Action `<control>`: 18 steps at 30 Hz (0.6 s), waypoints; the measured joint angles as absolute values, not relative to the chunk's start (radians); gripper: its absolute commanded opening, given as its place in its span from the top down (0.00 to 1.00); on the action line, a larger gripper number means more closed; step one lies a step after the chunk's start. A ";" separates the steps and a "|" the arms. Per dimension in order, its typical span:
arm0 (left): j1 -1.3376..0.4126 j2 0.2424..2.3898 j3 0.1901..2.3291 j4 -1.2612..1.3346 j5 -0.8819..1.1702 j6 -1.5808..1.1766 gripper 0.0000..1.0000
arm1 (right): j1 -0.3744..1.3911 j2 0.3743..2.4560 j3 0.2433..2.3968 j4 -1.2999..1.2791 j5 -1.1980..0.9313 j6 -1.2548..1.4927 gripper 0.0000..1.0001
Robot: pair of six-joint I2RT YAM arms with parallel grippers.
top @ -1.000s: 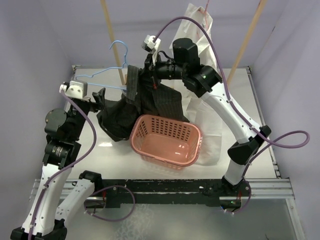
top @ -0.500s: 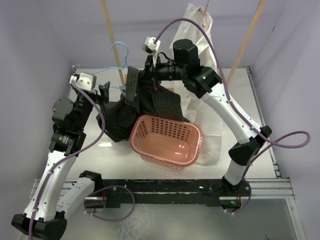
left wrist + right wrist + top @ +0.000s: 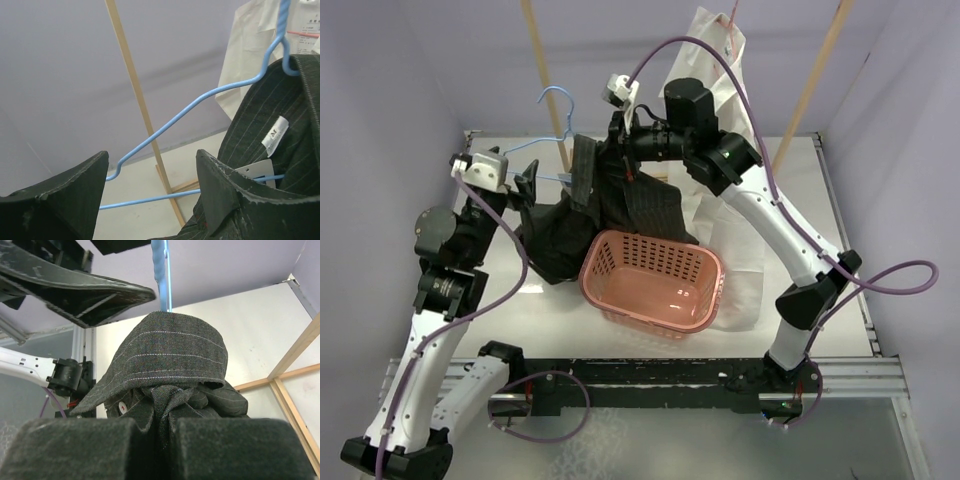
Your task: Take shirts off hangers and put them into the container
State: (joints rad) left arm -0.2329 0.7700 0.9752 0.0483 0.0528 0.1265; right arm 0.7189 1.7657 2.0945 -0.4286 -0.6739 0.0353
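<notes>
My right jaws are clenched on a bunched fold of the black shirt point(image 3: 170, 355), just under its collar. My left jaws stand released, one on each side of the shoulder bend of the blue hanger point(image 3: 190, 107), whose neck runs up out of that collar. The shirt drapes down onto the worktop point(image 3: 535, 300) behind the pink basket point(image 3: 650, 258), its cloth reaching the far rim. The white shirt point(image 3: 720, 60) hangs farther back, on the right.
</notes>
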 measured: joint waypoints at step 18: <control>-0.394 0.823 1.088 -0.111 0.020 0.561 0.36 | 0.720 1.784 2.072 -0.443 -0.699 0.034 1.00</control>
State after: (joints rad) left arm -0.3943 0.8234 1.0882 -0.1108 0.0200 0.5610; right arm 0.7197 1.7844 2.0724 -0.4427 -0.6991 0.0338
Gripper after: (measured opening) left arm 0.662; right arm 0.007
